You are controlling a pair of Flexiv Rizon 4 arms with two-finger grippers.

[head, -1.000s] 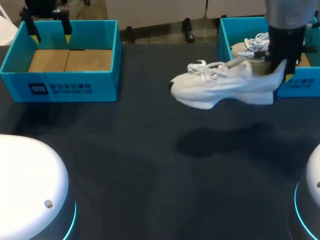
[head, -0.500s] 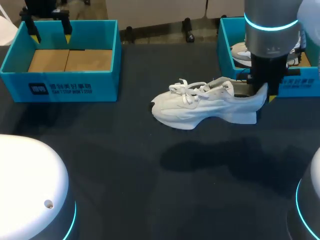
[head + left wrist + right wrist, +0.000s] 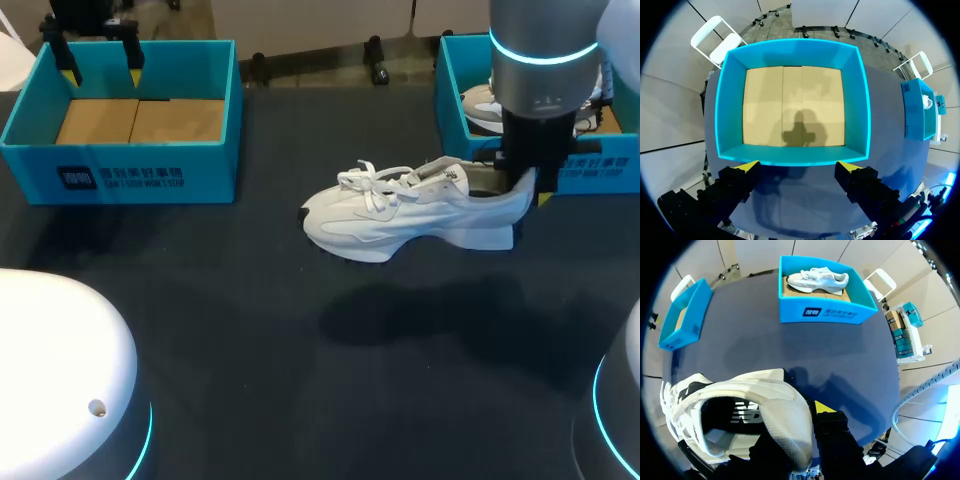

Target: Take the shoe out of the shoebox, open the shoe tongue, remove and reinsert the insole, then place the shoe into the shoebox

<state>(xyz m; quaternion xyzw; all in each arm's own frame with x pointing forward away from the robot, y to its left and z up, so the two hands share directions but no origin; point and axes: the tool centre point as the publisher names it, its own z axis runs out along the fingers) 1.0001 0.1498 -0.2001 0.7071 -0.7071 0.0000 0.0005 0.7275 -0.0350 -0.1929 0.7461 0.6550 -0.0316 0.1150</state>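
1. Right wrist view: the right gripper (image 3: pixel 799 427) is clamped on the heel of the white shoe (image 3: pixel 735 410), with one finger outside the heel wall and the other inside the opening. The shoe hangs clear of the table (image 3: pixel 805 360).
2. Risk: the pinch is at the heel only, so the long toe end could sag or twist free. The loose laces (image 3: pixel 365 180) could snag as it lands.
3. A white logo shows inside the shoe, just beside the fingers; I leave it unread.
4. Well ahead of the fingers, the shoebox (image 3: pixel 827 314) holds a second shoe (image 3: pixel 817 280). There is dark print on its front wall.
5. Farthest off, the left gripper (image 3: pixel 797 169) hangs with its fingers spread wide over an empty box (image 3: pixel 795 156).
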